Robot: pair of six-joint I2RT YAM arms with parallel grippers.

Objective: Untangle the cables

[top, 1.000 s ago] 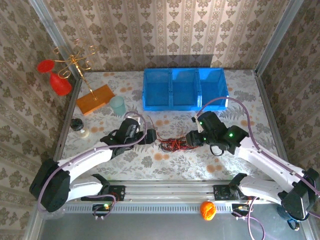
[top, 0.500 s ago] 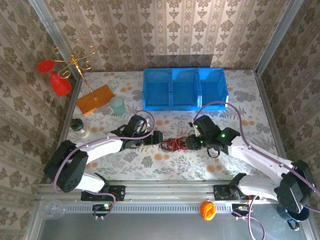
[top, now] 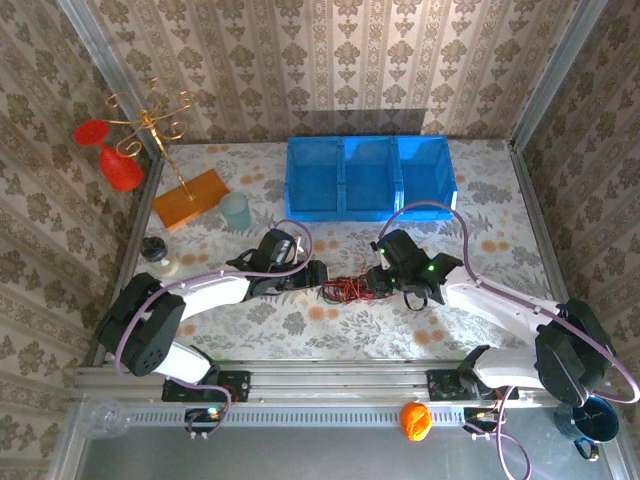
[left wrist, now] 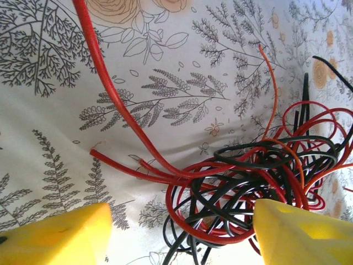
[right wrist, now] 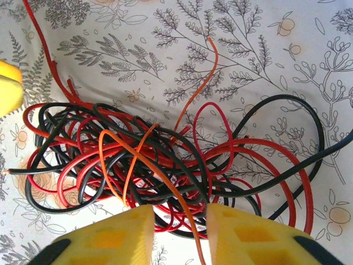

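Note:
The cables point(top: 346, 290) are a knot of thin red, black and orange wires lying mid-table on the flowered cloth. My left gripper point(top: 318, 279) is at the knot's left end. In the left wrist view its yellow fingers point(left wrist: 55, 238) stand wide apart, and loops of the cables point(left wrist: 248, 176) lie between them, closer to the right finger. My right gripper point(top: 376, 285) is at the knot's right end. Its yellow fingers point(right wrist: 113, 238) leave a narrow gap, through which an orange strand and some red and black cables point(right wrist: 138, 160) run, unpinched.
A blue three-compartment bin point(top: 370, 178) stands behind the knot. At the back left are an orange block point(top: 190, 197), a pale cup point(top: 237, 211), a small bottle point(top: 157, 254) and a gold stand point(top: 150, 125) with red glasses. An orange fruit point(top: 415, 420) sits below the front rail.
Both grippers have moved inward to the ends of the tangle. The jaws of each have narrowed, the left pair more so. The tangle itself lies in the same place.

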